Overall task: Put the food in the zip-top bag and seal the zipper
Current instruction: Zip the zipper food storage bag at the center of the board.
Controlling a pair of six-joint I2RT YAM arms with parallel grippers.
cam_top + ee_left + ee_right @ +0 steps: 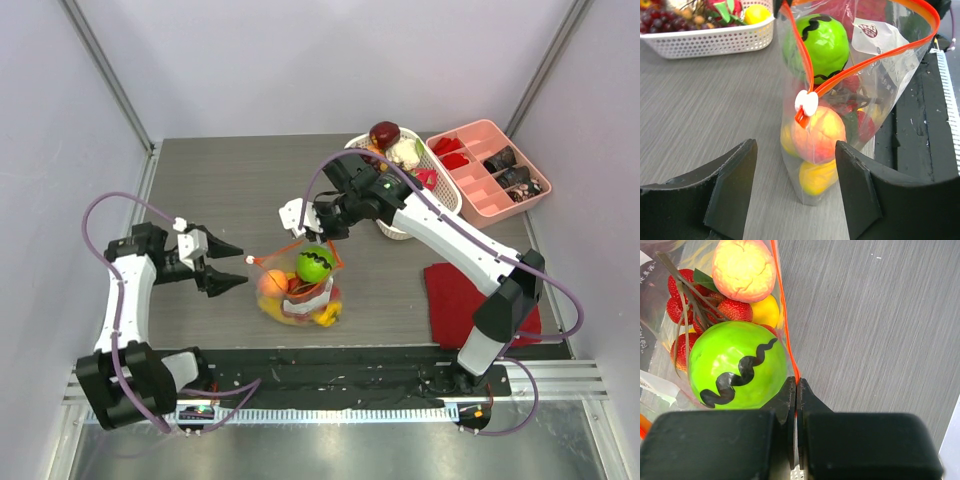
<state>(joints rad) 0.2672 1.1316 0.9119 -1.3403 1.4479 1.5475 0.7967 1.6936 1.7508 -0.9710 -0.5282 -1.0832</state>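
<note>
The clear zip-top bag stands upright on the table, holding a green piece with a black squiggle, an orange peach, yellow pieces and strawberries. My right gripper is shut on the orange-red zipper at the bag's far end, holding the mouth up. My left gripper is open just left of the bag, apart from it. In the left wrist view its fingers flank the bag's lower end, with the white zipper tip above. The mouth gapes open.
A white perforated basket with more fake food stands behind the right arm; it shows too in the left wrist view. A pink compartment tray sits at the back right. A red cloth lies right of the bag.
</note>
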